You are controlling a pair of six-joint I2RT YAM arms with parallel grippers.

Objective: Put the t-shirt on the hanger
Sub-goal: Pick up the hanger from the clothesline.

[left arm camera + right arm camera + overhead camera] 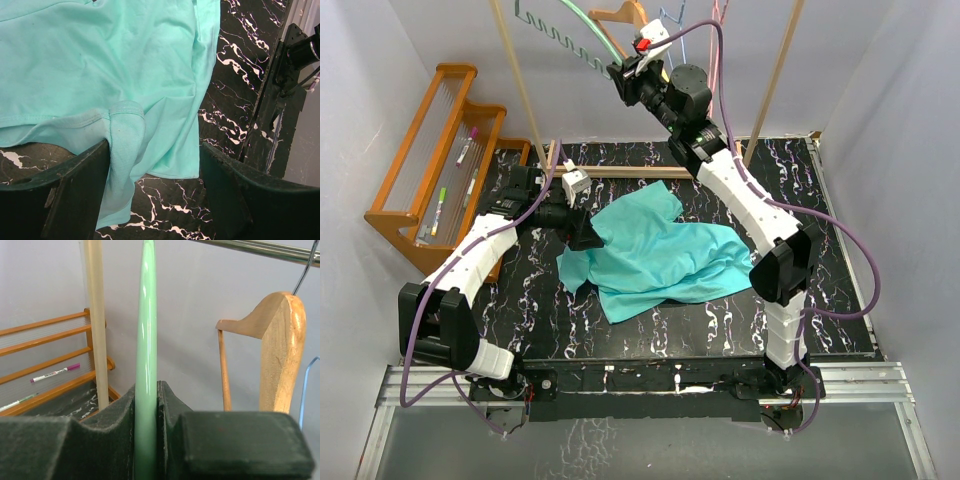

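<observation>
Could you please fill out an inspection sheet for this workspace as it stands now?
Surface: black marbled table, white veins.
Job's things: t-shirt crumpled at the table's centre; mint hanger raised above the table, not in the shirt.
Clutter: wooden rack with markers at left; wooden hanger hooked on the rail, blue wire hanger beside it.
Grippers: left gripper open, straddling the shirt's edge; right gripper shut on the hanger.
Cables: purple cables loop along both arms; no snag seen.
Surroundings: white walls.
</observation>
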